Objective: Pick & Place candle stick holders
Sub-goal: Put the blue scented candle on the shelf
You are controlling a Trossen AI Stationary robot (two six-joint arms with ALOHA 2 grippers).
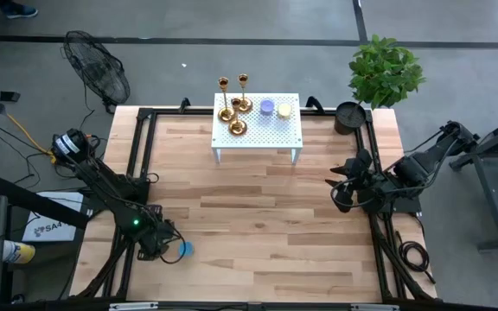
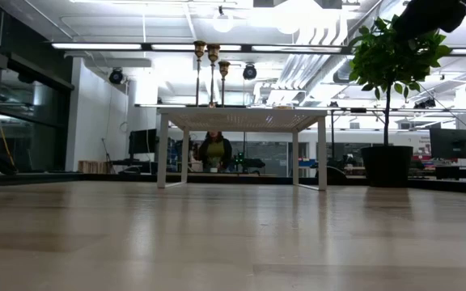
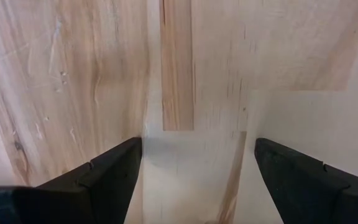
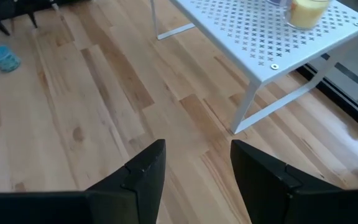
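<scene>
Three gold candle stick holders [image 1: 226,112], [image 1: 244,104], [image 1: 237,127] stand upright on their round bases on the left part of a small white perforated stand [image 1: 271,134] at the table's far middle. They also show in the low view [image 2: 212,73]. My left gripper [image 1: 171,245] is open and empty over the table's near left, fingers apart above bare wood [image 3: 197,168]. My right gripper [image 1: 342,187] is open and empty at the table's right [image 4: 197,174], pointing toward the stand.
A purple candle [image 1: 267,107] and a yellow candle in glass jars sit on the stand. A small blue cup stands on the table beside my left gripper. A potted plant [image 1: 386,73] stands at the far right corner. A person [image 2: 213,151] shows beyond the table.
</scene>
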